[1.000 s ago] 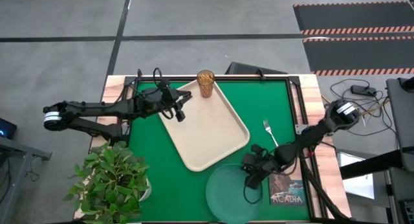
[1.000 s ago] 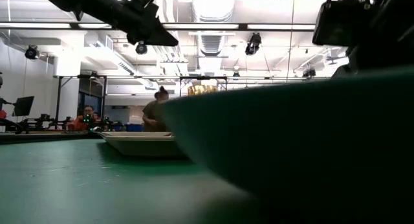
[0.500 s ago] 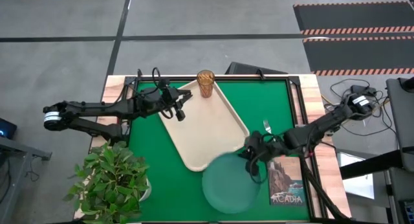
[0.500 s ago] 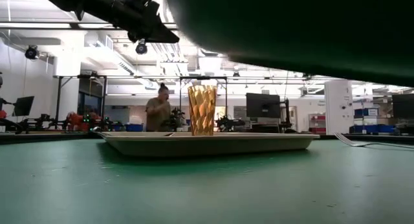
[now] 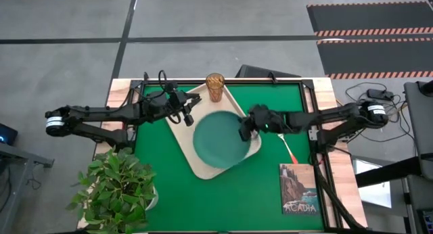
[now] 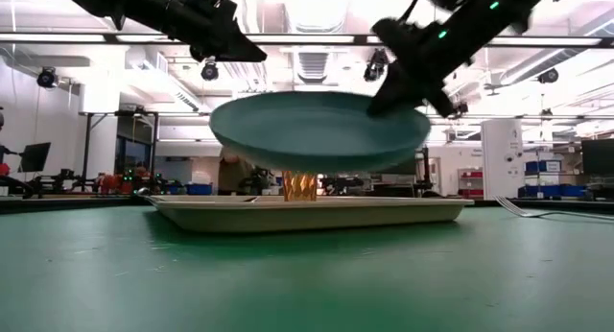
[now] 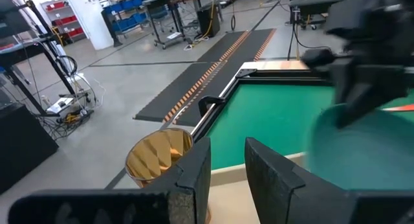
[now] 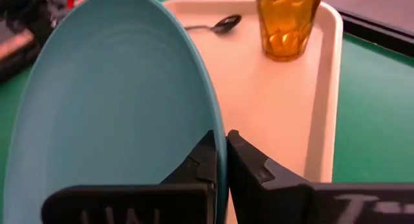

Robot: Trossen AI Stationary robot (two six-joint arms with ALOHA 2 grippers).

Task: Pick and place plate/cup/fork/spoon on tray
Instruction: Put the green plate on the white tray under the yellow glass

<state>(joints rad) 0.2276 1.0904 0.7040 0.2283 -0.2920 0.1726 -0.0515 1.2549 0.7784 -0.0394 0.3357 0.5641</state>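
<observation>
The teal-green plate (image 5: 218, 138) hangs above the cream-white tray (image 5: 203, 168), held by my right gripper (image 5: 245, 129); it also shows in the low view (image 6: 317, 130). The amber cup (image 5: 215, 87) stands upright on the tray's far corner. The spoon (image 8: 220, 24) lies on the tray near the cup. The fork (image 5: 287, 146) lies on the green mat right of the tray. My left gripper (image 5: 186, 115) hovers open and empty over the tray's far left part, its fingers (image 7: 194, 179) near the cup (image 7: 162, 160). My right gripper pinches the plate's rim (image 8: 218, 136) on its right side between its two fingers, one on the upper face and one under it. The fingers come from the table's right, slanting down. The plate is lifted clear above the tray, nearly level, slightly tilted (image 6: 317, 130).
The "Acadia" picture book (image 5: 299, 188) lies at the near right of the mat. A potted plant (image 5: 118, 186) stands at the near left corner. People and equipment show in the room beyond the table.
My right gripper has carried the plate up from the table's near edge, then toward the far edge and left, over the tray. The plate is lifted clear and hangs above the tray's middle.
</observation>
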